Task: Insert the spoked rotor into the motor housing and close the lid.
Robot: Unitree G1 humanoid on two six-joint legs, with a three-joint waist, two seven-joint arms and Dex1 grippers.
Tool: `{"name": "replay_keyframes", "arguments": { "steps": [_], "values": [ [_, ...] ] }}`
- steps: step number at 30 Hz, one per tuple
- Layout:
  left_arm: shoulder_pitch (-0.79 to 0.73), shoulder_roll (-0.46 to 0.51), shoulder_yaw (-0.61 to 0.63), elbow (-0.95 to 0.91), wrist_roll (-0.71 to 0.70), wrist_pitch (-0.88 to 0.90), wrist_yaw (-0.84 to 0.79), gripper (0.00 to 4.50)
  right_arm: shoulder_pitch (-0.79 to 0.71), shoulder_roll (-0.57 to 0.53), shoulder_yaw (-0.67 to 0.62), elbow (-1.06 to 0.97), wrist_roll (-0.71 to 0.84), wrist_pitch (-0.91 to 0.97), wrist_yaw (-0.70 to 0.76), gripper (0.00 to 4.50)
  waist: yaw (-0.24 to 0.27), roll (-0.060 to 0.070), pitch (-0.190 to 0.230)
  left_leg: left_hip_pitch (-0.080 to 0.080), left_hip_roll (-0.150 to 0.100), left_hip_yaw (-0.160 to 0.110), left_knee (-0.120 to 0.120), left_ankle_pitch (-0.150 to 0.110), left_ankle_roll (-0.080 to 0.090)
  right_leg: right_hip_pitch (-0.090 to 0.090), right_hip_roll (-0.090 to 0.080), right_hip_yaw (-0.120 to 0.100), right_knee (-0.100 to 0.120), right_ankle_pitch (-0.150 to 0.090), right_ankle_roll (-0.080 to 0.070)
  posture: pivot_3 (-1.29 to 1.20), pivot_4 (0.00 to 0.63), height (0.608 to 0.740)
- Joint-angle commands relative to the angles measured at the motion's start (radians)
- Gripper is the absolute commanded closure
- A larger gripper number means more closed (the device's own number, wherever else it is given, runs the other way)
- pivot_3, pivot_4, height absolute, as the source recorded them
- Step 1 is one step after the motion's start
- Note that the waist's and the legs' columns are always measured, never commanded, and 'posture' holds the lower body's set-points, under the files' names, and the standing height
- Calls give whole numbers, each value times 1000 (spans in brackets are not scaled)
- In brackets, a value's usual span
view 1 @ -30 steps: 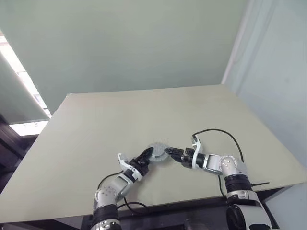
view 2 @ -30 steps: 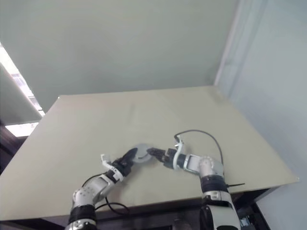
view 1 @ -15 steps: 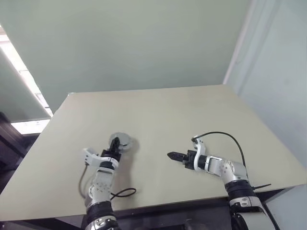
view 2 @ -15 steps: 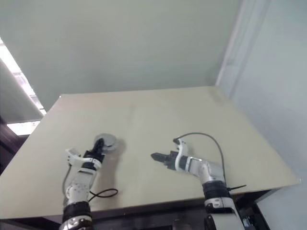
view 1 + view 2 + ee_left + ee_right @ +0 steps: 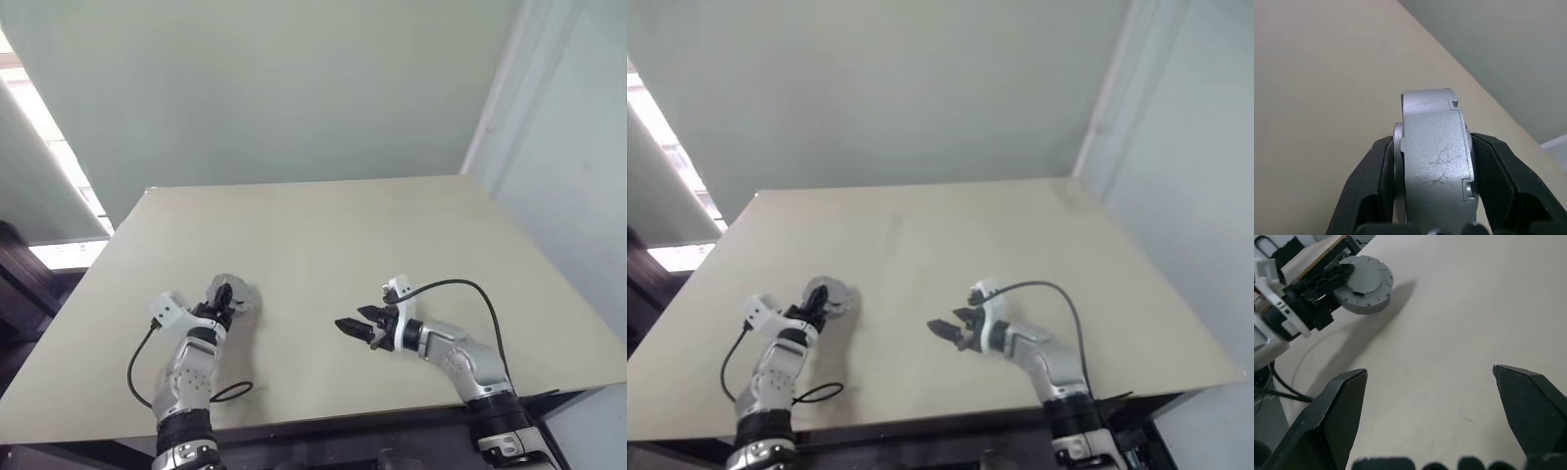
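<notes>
Left hand pinches the closed motor housing across its flat faces; rigid, weighty, slick metal. Right hand spread.

You've got a plain beige table, matte top, with nothing loose lying on its bare surface. Behind its far edge there's a pale green wall, flat and unmarked. On your right a lighter grey-white wall meets it at a vertical corner trim. On your left, a bright window strip runs diagonally, with dark furniture or framing below it, too dim to make out.
</notes>
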Motion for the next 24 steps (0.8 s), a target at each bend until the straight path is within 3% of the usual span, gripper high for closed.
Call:
{"name": "replay_keyframes", "arguments": {
  "steps": [1,24],
  "values": [
    [-31,21,4,-37,-5,-32,-1,2520,-10,-1,8,-43,-4,-30,10,0,0,0,0,0,0,0,0,0,0,0,0,0,0,0,0,0,0,740],
    [-44,79,-13,42,81,-100,54,2520,-9,1,22,-20,-36,-46,-6,0,0,-3,-1,1,0,0,1,0,0,1,0,0,1,0,0,0,0,740]
  ]
}}
